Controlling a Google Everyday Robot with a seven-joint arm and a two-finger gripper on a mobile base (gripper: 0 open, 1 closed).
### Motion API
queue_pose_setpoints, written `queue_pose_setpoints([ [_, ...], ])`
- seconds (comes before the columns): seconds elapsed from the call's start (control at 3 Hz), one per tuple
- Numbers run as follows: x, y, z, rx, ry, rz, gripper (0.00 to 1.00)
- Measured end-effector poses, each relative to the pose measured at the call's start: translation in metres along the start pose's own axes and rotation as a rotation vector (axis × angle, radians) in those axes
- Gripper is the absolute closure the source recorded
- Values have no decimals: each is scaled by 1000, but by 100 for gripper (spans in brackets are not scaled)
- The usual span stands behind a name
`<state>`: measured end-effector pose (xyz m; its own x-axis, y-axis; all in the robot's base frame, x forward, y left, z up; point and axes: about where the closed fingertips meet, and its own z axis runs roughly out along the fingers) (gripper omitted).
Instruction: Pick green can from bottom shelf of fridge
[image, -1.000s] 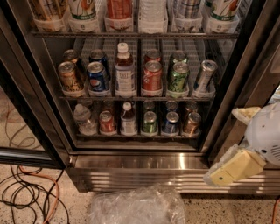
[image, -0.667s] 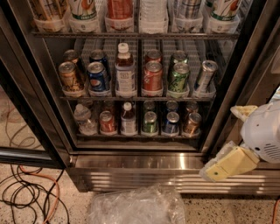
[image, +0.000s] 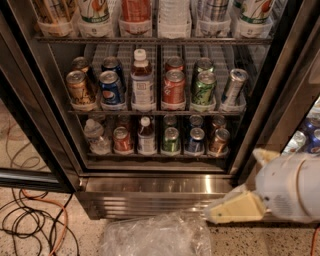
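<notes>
The fridge (image: 150, 186) stands open in front of me, with a ribbed steel base. On its bottom shelf (image: 155, 156) the small bright-green can (image: 170, 140) stands in a middle lane, between a small bottle (image: 146, 136) on its left and a blue can (image: 195, 140) on its right. My gripper (image: 216, 212) is cream-coloured on a white arm (image: 295, 187). It hangs low at the right, in front of the fridge base. It is below and to the right of the green can and well apart from it, holding nothing.
The middle shelf holds a darker green can (image: 203, 89), a red can (image: 174, 86), a blue can (image: 111, 87) and a bottle (image: 142, 82). A crumpled clear plastic bag (image: 155, 235) lies on the floor below the base. Cables (image: 30, 220) lie at the left. The door frame (image: 280, 100) stands at the right.
My gripper has moved left and a little lower along the fridge base. The cans and shelves have not moved.
</notes>
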<state>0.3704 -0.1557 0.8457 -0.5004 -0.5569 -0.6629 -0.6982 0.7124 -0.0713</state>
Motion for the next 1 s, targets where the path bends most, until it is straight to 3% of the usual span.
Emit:
queue_pose_setpoints([
  [0.33, 7, 18, 24, -16, -31, 73, 0],
  [0.67, 29, 17, 41, -21, -55, 149, 0],
  [1.0, 67, 36, 83, -33, -96, 244, 0],
])
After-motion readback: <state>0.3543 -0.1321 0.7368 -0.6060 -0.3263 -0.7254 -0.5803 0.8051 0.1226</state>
